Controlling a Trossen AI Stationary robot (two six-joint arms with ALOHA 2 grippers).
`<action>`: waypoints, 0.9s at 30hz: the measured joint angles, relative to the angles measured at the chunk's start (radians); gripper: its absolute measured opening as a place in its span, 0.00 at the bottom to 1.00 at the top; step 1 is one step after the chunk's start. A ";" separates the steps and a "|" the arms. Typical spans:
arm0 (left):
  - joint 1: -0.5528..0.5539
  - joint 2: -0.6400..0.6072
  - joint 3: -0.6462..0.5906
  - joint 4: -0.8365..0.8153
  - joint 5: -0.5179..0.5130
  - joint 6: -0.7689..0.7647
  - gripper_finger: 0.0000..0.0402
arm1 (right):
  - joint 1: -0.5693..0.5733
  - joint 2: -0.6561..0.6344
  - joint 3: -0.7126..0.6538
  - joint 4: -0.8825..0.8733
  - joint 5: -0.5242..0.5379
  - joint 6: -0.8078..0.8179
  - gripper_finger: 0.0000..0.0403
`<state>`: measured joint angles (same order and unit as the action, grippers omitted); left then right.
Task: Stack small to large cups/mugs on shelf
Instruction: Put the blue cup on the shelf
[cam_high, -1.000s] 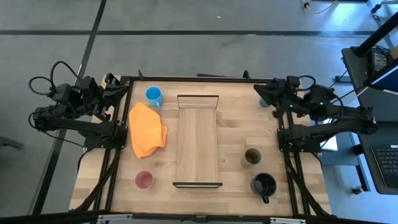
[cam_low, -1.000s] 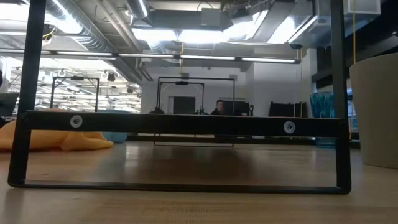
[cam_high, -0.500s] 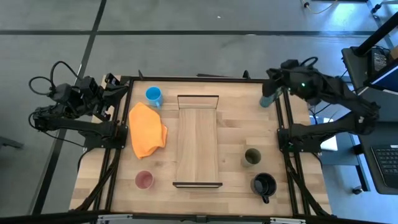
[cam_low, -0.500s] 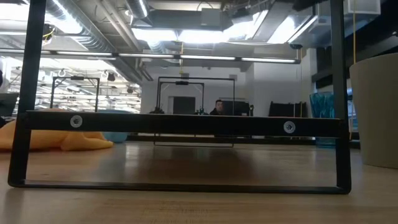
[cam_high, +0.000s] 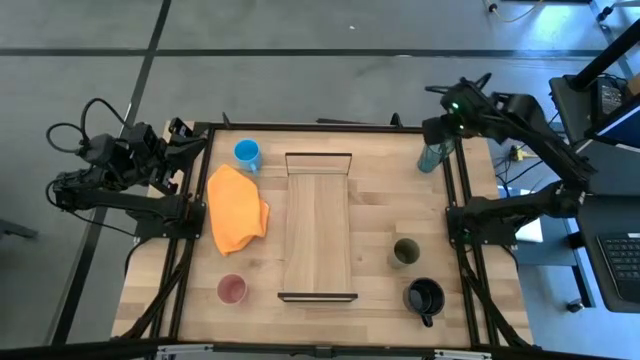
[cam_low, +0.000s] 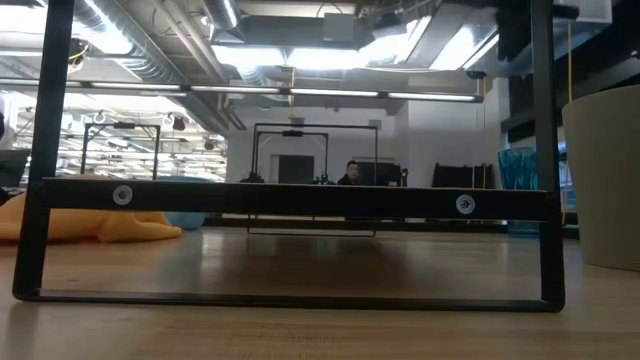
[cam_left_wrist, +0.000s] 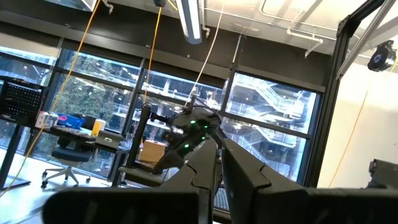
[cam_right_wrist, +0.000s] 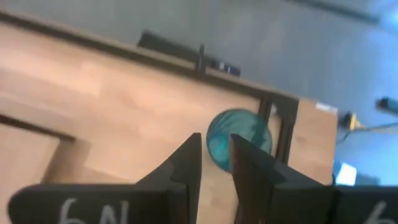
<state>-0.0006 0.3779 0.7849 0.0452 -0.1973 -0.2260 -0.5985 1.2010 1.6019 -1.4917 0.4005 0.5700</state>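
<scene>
Teal translucent tumbler (cam_high: 431, 157) stands at the table's (cam_high: 380, 200) upper right; I hover my right claw (cam_right_wrist: 214, 158) above it, fingers slightly parted, empty, lined up for grasping. Left claw (cam_left_wrist: 211, 186) waits, nearly closed.

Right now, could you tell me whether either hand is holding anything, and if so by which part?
Nothing is held. The right hand hangs above the teal tumbler, fingers slightly apart with nothing between them. The left hand, off the table's left edge, holds nothing.
</scene>
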 joint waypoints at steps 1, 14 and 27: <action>0.000 0.000 0.000 0.000 0.000 0.000 0.06 | -0.021 0.017 -0.002 0.000 -0.022 -0.019 0.21; 0.000 0.000 0.000 0.000 0.000 0.000 0.06 | -0.356 0.139 -0.003 0.049 -0.264 -0.280 0.21; 0.000 0.000 0.000 0.000 0.000 0.000 0.06 | -0.339 0.208 -0.020 -0.047 -0.290 -0.210 0.21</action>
<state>-0.0006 0.3779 0.7852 0.0452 -0.1970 -0.2261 -0.9371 1.4095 1.5818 -1.5391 0.1103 0.3599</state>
